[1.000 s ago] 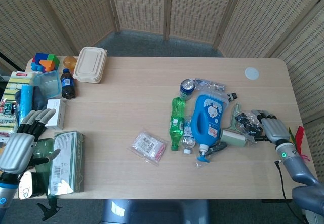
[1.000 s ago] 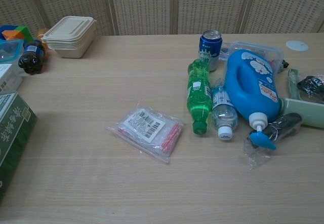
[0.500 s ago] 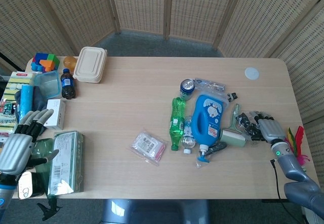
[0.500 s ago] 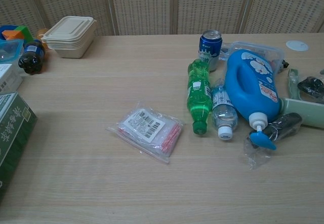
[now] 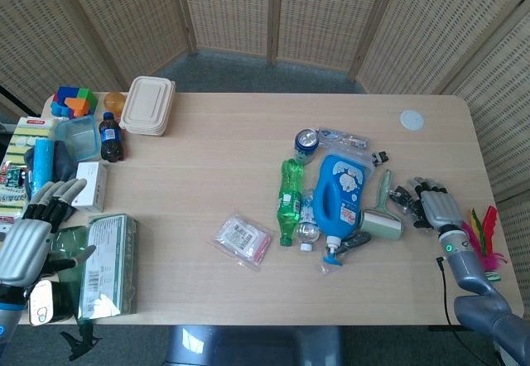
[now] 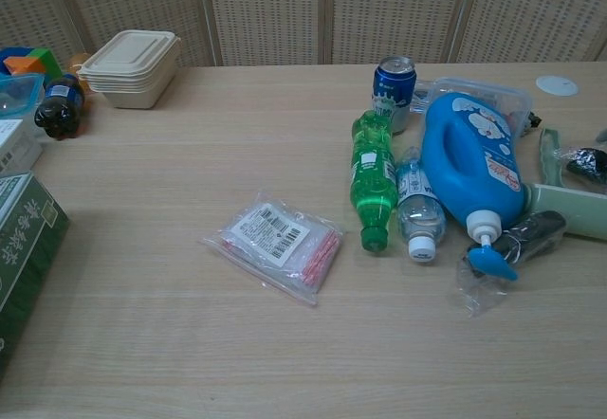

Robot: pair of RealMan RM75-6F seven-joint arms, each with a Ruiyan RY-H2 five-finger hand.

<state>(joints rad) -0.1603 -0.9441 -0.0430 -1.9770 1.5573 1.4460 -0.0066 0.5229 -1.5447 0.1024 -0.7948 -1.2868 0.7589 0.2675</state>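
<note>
On the counter (image 5: 207,184), the green box (image 5: 108,264) lies at the left edge, beside the left hand (image 5: 27,242), whose fingers (image 5: 56,196) are spread and hold nothing. At the right edge the right hand (image 5: 439,210) has its fingers curled on a black bundle (image 5: 406,199), just beside the lint roller (image 5: 381,221).

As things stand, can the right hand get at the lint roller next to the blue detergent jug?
Probably yes. The right hand sits just beside the lint roller, with only a small black object at its fingers between them.
</note>
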